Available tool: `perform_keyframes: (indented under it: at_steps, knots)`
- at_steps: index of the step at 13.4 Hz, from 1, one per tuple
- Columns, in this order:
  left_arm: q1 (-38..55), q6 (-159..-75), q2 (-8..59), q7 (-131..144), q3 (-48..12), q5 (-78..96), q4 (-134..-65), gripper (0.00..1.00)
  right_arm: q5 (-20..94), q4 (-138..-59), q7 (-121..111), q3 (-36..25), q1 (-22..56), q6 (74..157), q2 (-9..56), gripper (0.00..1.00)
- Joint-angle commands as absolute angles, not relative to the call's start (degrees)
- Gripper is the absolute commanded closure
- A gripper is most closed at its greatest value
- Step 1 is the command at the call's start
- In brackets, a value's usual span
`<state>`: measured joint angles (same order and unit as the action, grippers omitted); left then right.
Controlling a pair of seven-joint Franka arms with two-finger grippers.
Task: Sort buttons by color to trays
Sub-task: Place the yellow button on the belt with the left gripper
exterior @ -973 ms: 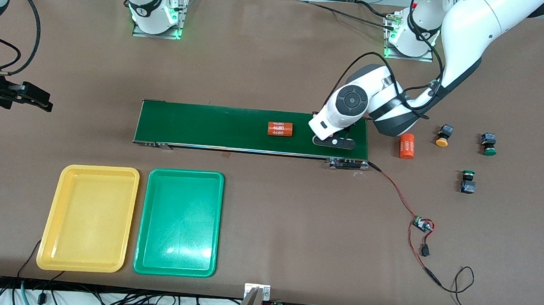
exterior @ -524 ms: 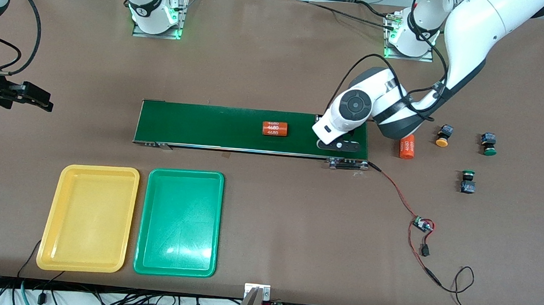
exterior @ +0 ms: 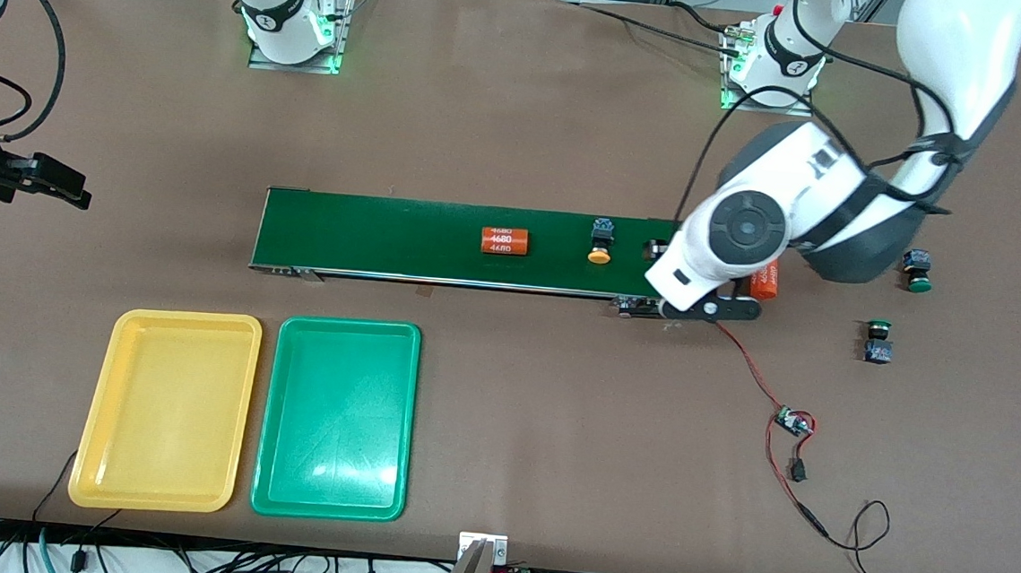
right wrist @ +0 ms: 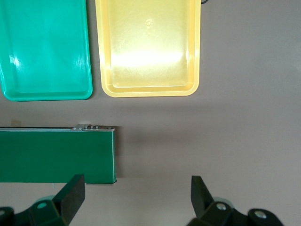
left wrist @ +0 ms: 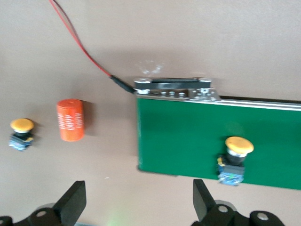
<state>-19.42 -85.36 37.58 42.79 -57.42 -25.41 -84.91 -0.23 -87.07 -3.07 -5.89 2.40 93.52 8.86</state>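
The conveyor belt [exterior: 473, 243] serves as the landmark on the worktop [exterior: 554, 433]. Nearer the front camera than the belt, toward the right arm's end, the yellow tray [exterior: 167, 411] and the green tray [exterior: 337, 418] lie side by side, both holding nothing. Toward the left arm's end, off the belt, a green-capped button [exterior: 878, 340] sits nearer the camera than a second green-capped button [exterior: 917, 271].

On the belt lie an orange cylinder [exterior: 504, 241] and, nearer the left arm's end, a yellow-capped button [exterior: 602, 242]. Just off that end of the belt, a second orange cylinder [left wrist: 70, 120] lies with another yellow-capped button [left wrist: 21, 133] beside it.

The left hand [left wrist: 138, 207] hangs released, fingers spread wide, over the belt's end, grasping nothing. The right hand [right wrist: 136, 200] waits over the worktop at the belt's right-arm end, fingers likewise spread and empty.
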Motion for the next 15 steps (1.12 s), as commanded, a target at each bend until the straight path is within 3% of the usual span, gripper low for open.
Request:
perform_keyframes:
  at_steps: [1,3,8,12,15]
  knots:
    - [-24.5,-83.0,37.4,33.6,-57.4,-25.5,-83.3,0.00,-0.3,-87.2,-3.3,-5.8,2.3,93.5,8.4,0.00]
    - [-26.5,-83.2,35.9,26.2,-55.2,-24.9,-83.8,0.00,-0.4,-87.3,-3.3,-5.8,2.0,93.5,8.5,0.00]
    - [-13.4,-85.6,24.7,5.8,-26.1,-11.5,-91.2,0.00,0.3,-87.2,-3.3,-5.7,2.1,94.0,8.5,0.00]
    - [-7.2,-105.6,12.4,-4.5,-12.3,-10.1,-115.0,0.00,0.5,-87.2,-3.1,-5.5,2.4,93.3,7.9,0.00]
    - [-1.6,-114.4,9.5,-9.8,-2.0,-10.1,-125.2,0.00,0.8,-87.1,-3.0,-5.9,1.9,93.9,8.0,0.00]
